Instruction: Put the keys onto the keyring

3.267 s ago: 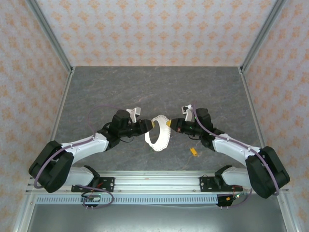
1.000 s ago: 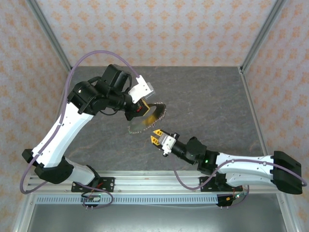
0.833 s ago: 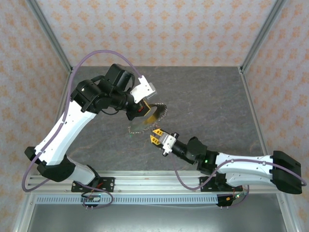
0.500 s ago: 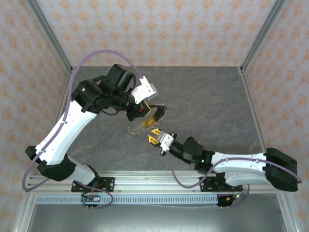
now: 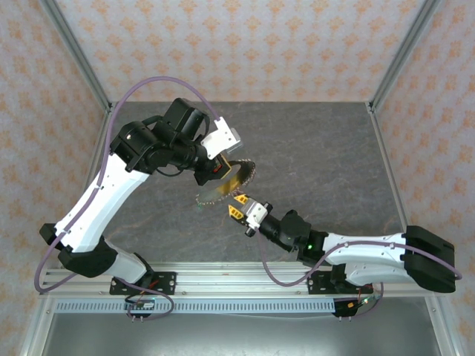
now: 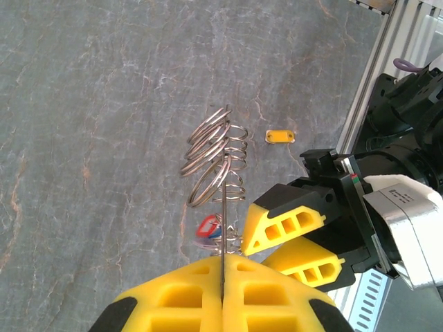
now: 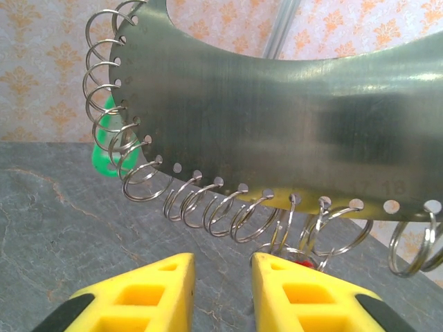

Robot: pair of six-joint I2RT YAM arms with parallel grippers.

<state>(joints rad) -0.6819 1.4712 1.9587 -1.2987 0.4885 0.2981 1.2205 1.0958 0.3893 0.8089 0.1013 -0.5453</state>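
The keyring (image 5: 236,175) is a thin curved metal plate (image 7: 277,117) with several split rings (image 7: 208,204) hung through holes along its edge. My left gripper (image 5: 217,167) is shut on the plate's edge (image 6: 223,207) and holds it above the table. Keys dangle from the rings: a green head (image 7: 104,146), a red one (image 7: 302,261), and red and blue heads (image 6: 210,227). A yellow-orange key (image 6: 280,136) lies loose on the table. My right gripper (image 7: 221,261) is open just below the rings, touching nothing, its fingers (image 6: 291,214) beside the left gripper (image 6: 223,261).
The grey stone-patterned table (image 5: 312,148) is walled by patterned panels on three sides. An aluminium rail (image 5: 245,278) with the arm bases runs along the near edge. The right forearm (image 5: 349,248) lies low over the front right of the table.
Since 3.3 s ago the left arm has lifted the plate up and back, and the right gripper has let go and risen a little. Over the last second the right gripper crept slightly closer under the rings.
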